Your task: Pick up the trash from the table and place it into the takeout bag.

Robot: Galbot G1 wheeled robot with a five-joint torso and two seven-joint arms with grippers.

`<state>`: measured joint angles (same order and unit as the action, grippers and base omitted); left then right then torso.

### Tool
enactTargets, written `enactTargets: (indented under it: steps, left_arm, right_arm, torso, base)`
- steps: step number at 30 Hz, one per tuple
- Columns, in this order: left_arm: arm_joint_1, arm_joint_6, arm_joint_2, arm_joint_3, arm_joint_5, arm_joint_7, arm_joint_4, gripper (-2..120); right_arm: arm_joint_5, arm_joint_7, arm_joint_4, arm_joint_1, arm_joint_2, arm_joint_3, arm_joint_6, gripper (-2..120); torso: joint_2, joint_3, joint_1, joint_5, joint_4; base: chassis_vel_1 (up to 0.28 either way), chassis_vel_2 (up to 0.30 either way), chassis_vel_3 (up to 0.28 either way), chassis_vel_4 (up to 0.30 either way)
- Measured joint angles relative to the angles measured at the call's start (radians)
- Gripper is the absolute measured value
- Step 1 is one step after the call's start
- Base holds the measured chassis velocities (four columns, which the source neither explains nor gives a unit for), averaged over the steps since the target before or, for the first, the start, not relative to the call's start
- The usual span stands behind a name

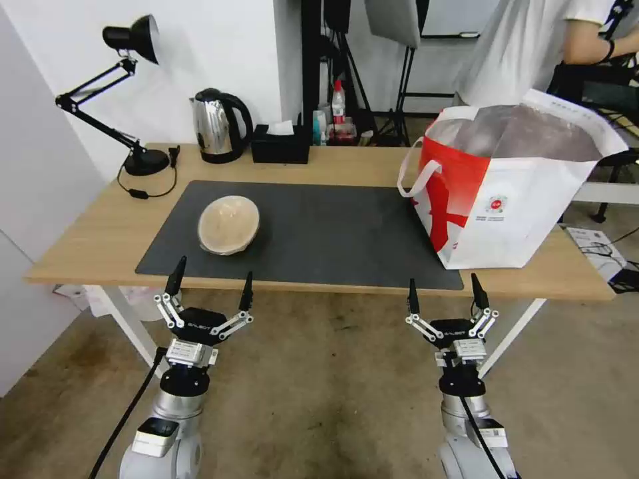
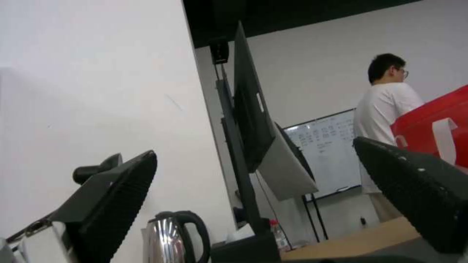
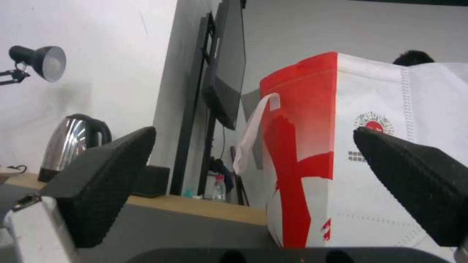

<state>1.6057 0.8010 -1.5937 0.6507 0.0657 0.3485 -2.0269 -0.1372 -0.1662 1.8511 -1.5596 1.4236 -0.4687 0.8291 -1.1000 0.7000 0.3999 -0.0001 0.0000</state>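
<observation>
Desk lamp (image 1: pixel 133 40): black, jointed arm, standing on the far left corner of the tabletop (image 1: pixel 93 233), cord looped beside its base.
Kettle (image 1: pixel 216 126): steel with black handle, at the back edge just right of the lamp; also seen from the left wrist (image 2: pixel 170 237) and right wrist (image 3: pixel 71 146).
Tissue box (image 1: pixel 279 146): black, just beside the kettle on its right, a white tissue sticking up.
Mat (image 1: pixel 319 233): dark grey rectangle covering the middle of the light-wood tabletop.
Tan bowl (image 1: pixel 228 224): round, lidded, lying tilted on the left part of the mat, well apart from the bag.
Left gripper (image 1: pixel 210 285): raised above tabletop height, short of the near edge, in front of the tan bowl, fingers spread wide and pointing up, holding nothing.
Right gripper (image 1: pixel 444 291): raised above tabletop height, short of the near edge, in front of the bag, fingers likewise spread apart and empty.
Takeout bag (image 1: pixel 526 199): white with red side panel, silver lining, round logo; stands upright and open-topped on the right end of the tabletop, partly on the mat's right edge; a white loop handle hangs on its red side. From the right wrist it looms close (image 3: pixel 341 146).
</observation>
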Motion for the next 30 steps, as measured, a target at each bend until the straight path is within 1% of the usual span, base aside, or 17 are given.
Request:
enactTargets:
  steps: [13, 22, 30]
  left_arm:
    - [-0.001, 0.000, 0.000, 0.001, -0.001, 0.000, 0.001, 100]
    - [-0.002, 0.000, 0.000, 0.002, -0.001, 0.000, 0.003, 100]
    - [-0.003, 0.000, 0.000, 0.001, -0.001, 0.000, 0.008, 100]
  right_arm:
    - [0.001, 0.004, 0.013, 0.005, -0.007, -0.005, -0.004, 100]
    - [-0.009, 0.007, 0.075, 0.009, -0.017, -0.003, -0.005, 100]
    - [-0.012, 0.009, 0.089, 0.008, -0.018, -0.003, -0.006, 100]
  torso:
    - [0.000, 0.000, 0.000, 0.0000, 0.0000]
    - [0.000, 0.000, 0.000, 0.0001, 0.0000]
    - [0.000, 0.000, 0.000, 0.0001, 0.0000]
  base:
    - [0.000, 0.000, 0.000, 0.000]
    - [0.000, 0.000, 0.000, 0.000]
    - [0.000, 0.000, 0.000, 0.000]
